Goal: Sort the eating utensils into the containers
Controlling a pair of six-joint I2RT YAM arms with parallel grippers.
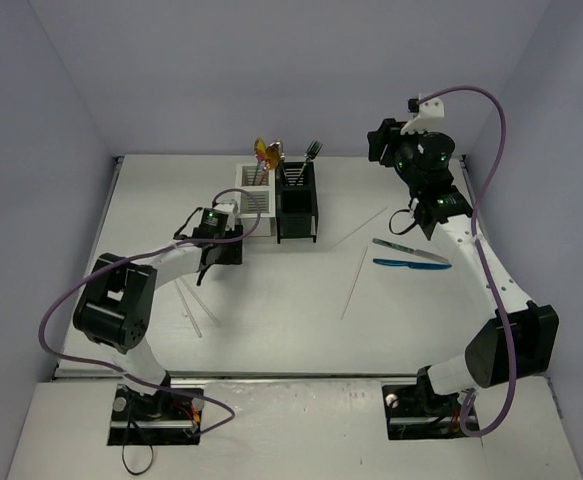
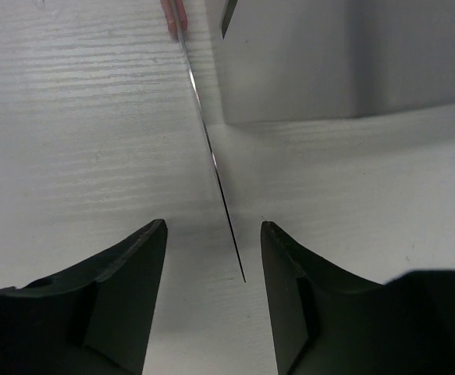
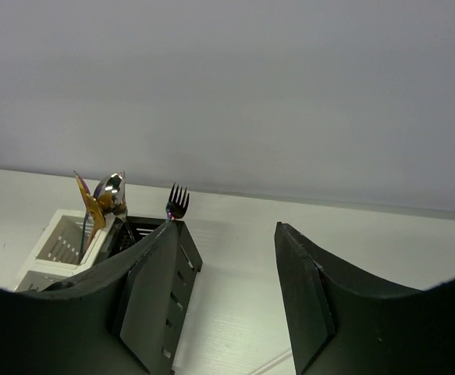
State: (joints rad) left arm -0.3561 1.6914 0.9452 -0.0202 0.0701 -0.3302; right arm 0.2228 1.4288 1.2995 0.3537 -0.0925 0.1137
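The white caddy and black caddy stand joined at the back middle, holding a gold spoon and a fork. My left gripper is open, low over the table just left of the white caddy. In its wrist view the thin dark tip of a pink-handled utensil lies between my fingers. My right gripper is open and empty, raised at the back right; it also shows in the right wrist view, facing the black caddy and the fork.
A silver knife and a blue knife lie at the right. Thin sticks lie in the middle right, and clear sticks at the left near my left arm. Walls enclose the table on three sides.
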